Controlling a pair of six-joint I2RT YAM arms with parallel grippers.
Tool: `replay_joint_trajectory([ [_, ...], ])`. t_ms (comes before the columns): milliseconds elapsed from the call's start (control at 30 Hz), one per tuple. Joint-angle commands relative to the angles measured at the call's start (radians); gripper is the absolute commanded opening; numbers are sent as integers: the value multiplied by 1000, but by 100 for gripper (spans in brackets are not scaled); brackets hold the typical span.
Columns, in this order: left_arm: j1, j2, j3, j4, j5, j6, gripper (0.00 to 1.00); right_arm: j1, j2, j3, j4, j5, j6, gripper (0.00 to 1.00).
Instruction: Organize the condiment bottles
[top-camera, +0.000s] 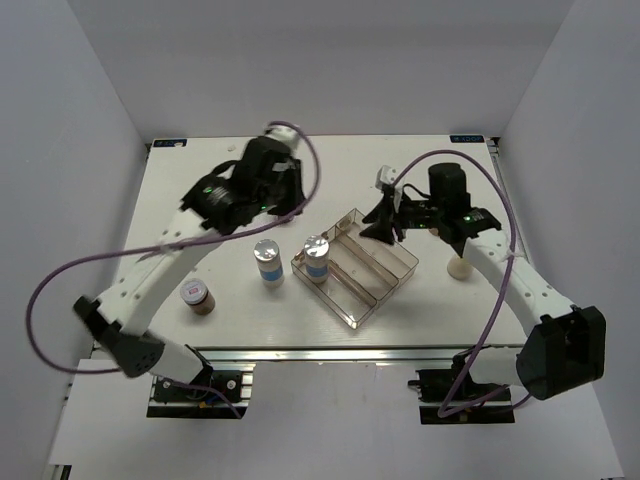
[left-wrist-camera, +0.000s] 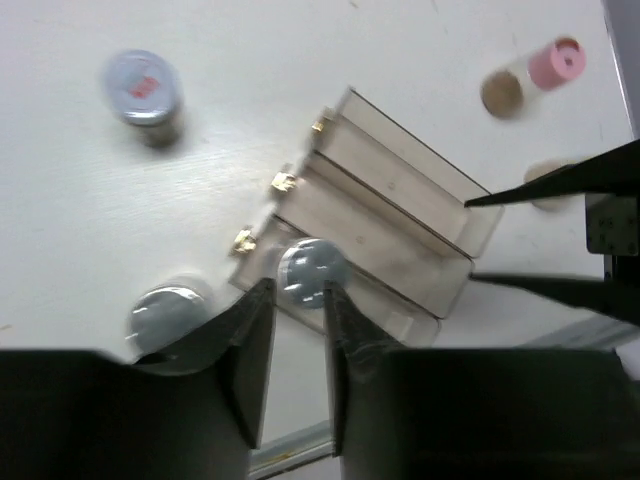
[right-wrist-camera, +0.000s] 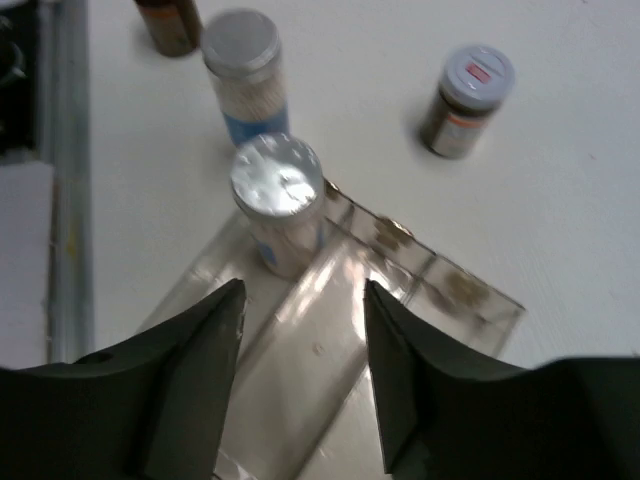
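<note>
Silver-capped jar (top-camera: 316, 255) upright in left corner of clear tray (top-camera: 378, 275), mid-surface; 2nd silver-capped jar (top-camera: 267, 262) just beside, outside the tray. L hand (left-wrist-camera: 298, 290) narrow, empty; R hand (right-wrist-camera: 302, 290) wide, empty, above tray.

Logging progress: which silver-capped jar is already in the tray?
The silver-capped jar nearer the right arm stands in the tray's end compartment; the other jar stands on the table, outside it.
</note>
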Motion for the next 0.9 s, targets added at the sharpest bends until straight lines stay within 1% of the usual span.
replay_joint_trajectory([
  [0,85,-176,-72,-28,-141,-135,35,147,44,75,139,43,50,61],
  [33,107,-209,-102,-25,-152,-158,47,180,67,111,135,76,64,70],
  [67,130,-242,-152,-27,-159,-207,60,239,124,148,118,123,79,79],
  [100,163,-301,-175,-30,-166,-227,72,273,152,218,110,157,121,88],
  [133,174,-329,-195,-33,-172,-247,85,304,176,252,99,192,139,89],
  [167,180,-355,-229,-44,-192,-274,90,362,225,286,76,256,152,89],
  [233,183,-414,-255,-65,-212,-299,93,422,270,365,53,344,184,89],
  [267,183,-429,-266,-85,-224,-320,93,475,317,390,27,425,198,89],
  [400,183,-521,-326,-123,-244,-371,94,559,440,534,-62,516,276,89],
  [500,183,-562,-344,-145,-268,-390,94,588,489,581,-89,574,314,89],
  [567,183,-590,-353,-163,-276,-405,94,600,523,608,-105,582,322,89],
  [733,183,-599,-350,-197,-281,-416,94,625,583,625,-123,650,333,89],
  [867,182,-596,-341,-205,-290,-411,95,632,617,637,-112,657,345,89],
])
